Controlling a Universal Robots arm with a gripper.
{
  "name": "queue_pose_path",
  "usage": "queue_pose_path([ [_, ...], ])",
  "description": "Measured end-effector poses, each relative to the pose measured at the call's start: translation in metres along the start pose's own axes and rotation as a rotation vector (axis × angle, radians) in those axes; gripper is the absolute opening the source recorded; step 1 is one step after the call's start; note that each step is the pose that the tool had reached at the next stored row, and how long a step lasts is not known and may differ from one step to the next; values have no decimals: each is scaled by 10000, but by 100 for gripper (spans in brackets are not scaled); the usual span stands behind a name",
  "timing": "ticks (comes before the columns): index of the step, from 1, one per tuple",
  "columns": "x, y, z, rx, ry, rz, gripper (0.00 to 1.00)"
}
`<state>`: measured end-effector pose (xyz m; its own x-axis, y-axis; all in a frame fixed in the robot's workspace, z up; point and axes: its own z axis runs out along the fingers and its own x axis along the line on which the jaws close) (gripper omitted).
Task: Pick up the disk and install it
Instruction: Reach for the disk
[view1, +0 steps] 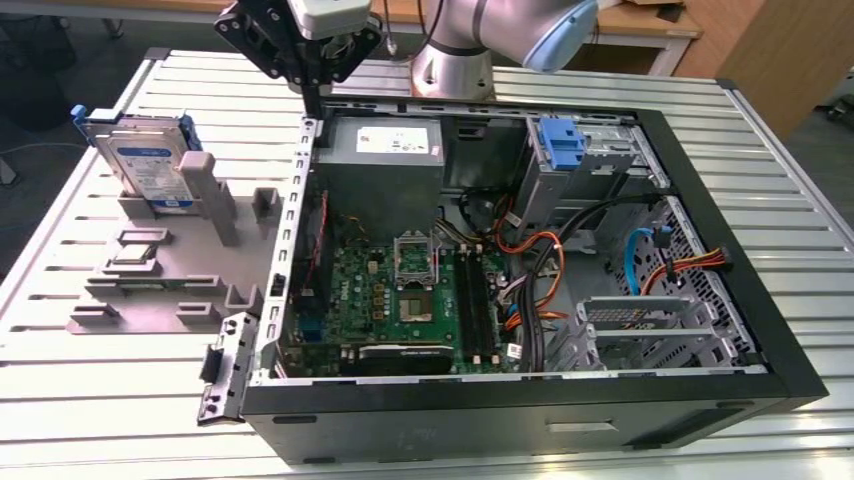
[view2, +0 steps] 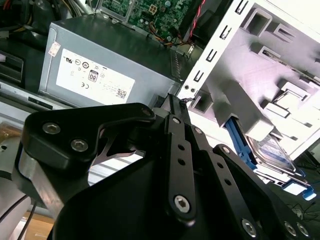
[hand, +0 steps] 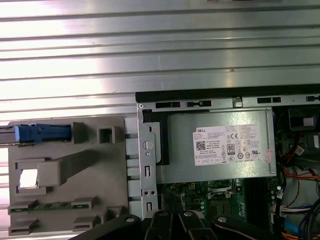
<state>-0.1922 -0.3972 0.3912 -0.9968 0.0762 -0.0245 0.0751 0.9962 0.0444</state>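
Open computer case (view1: 534, 415) lies on a ribbed metal table (view1: 80, 420). At the exterior view's left, the disk (view1: 140, 160) stands on edge in a grey fixture (view1: 147, 300). Gripper (view1: 314, 105) hangs over the case wall, fingers pressed together, empty. Wooden furniture (view1: 763, 50) stands behind.

Beside the case (view1: 534, 420), the disk (view1: 134, 155) stands in a grey holder (view1: 147, 300) whose post covers its lower corner. In the second wrist view the disk (view2: 274, 150) is mostly buried behind that holder (view2: 260, 65) and the hand (view2: 178, 100). In the first wrist view the disk (hand: 42, 133) shows edge-on and runs off the frame. Beyond the case, the arm (view1: 487, 45) and the upper part of the hand (view1: 316, 112) are cut by the frame. Inside the case, cables (view1: 534, 260) hide part of the motherboard (view1: 400, 300). Around the case, the surface (view1: 801, 450) runs out of sight.
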Motion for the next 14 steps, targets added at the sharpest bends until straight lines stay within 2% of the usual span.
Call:
queue_pose_path([
  [14, 77, -6, -2, 0, 0, 0, 10],
])
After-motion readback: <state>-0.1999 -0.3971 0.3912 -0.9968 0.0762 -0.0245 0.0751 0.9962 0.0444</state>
